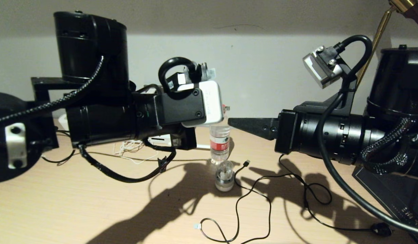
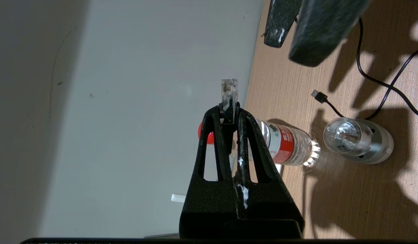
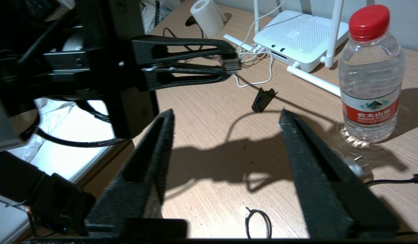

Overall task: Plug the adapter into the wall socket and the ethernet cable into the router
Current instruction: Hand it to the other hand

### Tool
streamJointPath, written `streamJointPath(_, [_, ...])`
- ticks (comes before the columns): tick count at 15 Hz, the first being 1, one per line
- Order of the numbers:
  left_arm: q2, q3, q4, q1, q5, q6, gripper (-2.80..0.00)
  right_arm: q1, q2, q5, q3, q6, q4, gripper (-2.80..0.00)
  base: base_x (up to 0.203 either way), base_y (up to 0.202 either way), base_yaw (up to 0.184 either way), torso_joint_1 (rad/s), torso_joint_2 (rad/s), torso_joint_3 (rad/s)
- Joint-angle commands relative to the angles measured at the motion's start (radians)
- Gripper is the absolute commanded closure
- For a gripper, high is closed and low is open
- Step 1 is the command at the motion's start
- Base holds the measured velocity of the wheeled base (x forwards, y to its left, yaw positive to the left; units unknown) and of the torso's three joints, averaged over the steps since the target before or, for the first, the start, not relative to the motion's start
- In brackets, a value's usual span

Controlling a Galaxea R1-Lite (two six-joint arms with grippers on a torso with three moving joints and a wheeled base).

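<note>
The left gripper was clenched on the clear-tipped connector of the ethernet cable, held above the tabletop with the plug jutting past the fingertips toward the pale wall. The right gripper stood released, its textured black fingers spread wide and nothing between them, just beside the left one. The router, a flat white perforated box with thin stick antennas, lay near the back edge of the tabletop, beside a clear plastic water bottle with a red cap and label. The adapter and wall socket could not be made out. A slip was judged likely: only a small hard plastic plug was pinched, and a slight tilt in the jaws would leave it skewed at the port. The trailing cable might also be dragged against the bottle, which looked light and easily toppled on the smooth wood-grain surface.
</note>
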Motion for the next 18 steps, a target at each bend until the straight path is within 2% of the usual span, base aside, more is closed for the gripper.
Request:
streamJointPath(1, [0.007, 0.003, -0.002, -0.004, 0.001, 0.006, 0.00, 0.000, -0.007, 0.003, 0.000, 0.002, -0.004, -2.80, 0.000, 0.000, 0.000, 0.000, 0.00, 0.000])
streamJointPath(18, [-0.033, 0.052, -0.006, -0.050, 0.001, 0.012, 0.00, 0.000, 0.078, -0.013, -0.076, 0.001, -0.009, -2.80, 0.000, 0.000, 0.000, 0.000, 0.00, 0.000])
